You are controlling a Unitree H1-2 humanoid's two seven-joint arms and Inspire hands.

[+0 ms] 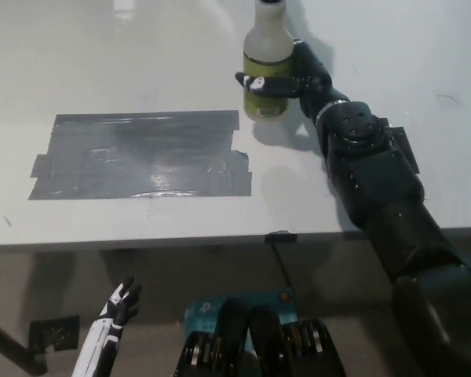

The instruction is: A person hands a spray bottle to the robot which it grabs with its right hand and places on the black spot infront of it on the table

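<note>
- Your black right hand is wrapped around the translucent plastic spray bottle with the yellowish liquid and black cap; its fingers cross the bottle's front over the label, and the palm sits against the bottle's right side.
- The bottle stands upright in that grip, far out on the glossy white bench. Its base looks to be at or just above the bench top, with a shadow directly beneath it; you cannot tell for sure from this view whether it is touching.
- The black right arm runs from the lower right edge of the view across the bench's near edge up to the hand.
- The dark grey rectangular patch of tape lies flat on the bench, to the left of the hand and nearer to you. The bottle is just beyond the patch's far right corner, not on it.
- Your white left hand rests low at the lower left, below the bench's near edge, holding nothing, its fingers a little apart.
</note>
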